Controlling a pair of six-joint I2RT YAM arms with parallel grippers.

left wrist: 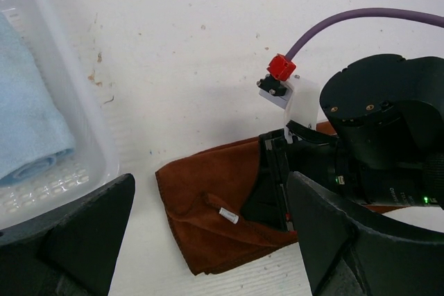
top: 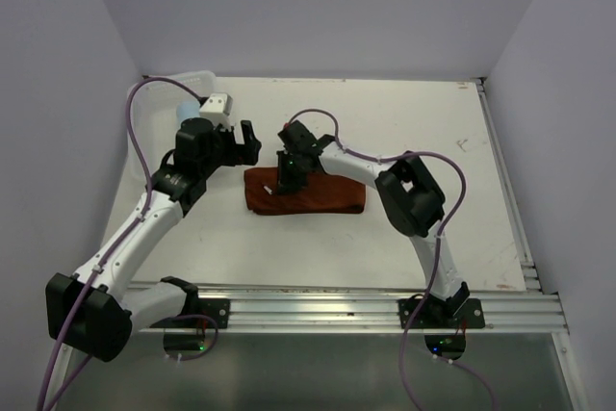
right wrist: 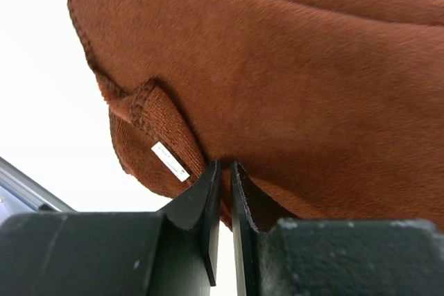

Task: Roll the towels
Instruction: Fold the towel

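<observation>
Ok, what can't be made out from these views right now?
- Blue towel: cut off by the left edge in the left wrist view; mostly behind the left arm in the top view.
- Rust towel: part under the right gripper, top view.
- Whether the right fingers hold cloth: the towel's fold hides their tips, right wrist view.
- Label print: too small.

The white counter [top: 414, 113] is scuffed and speckled in places. A rust towel [top: 332, 201] lies on it near the middle, folded into a long strip, with a small white label [left wrist: 228, 215] at its left end. A translucent plastic basket [left wrist: 73, 95] sits at the far left corner.
</observation>
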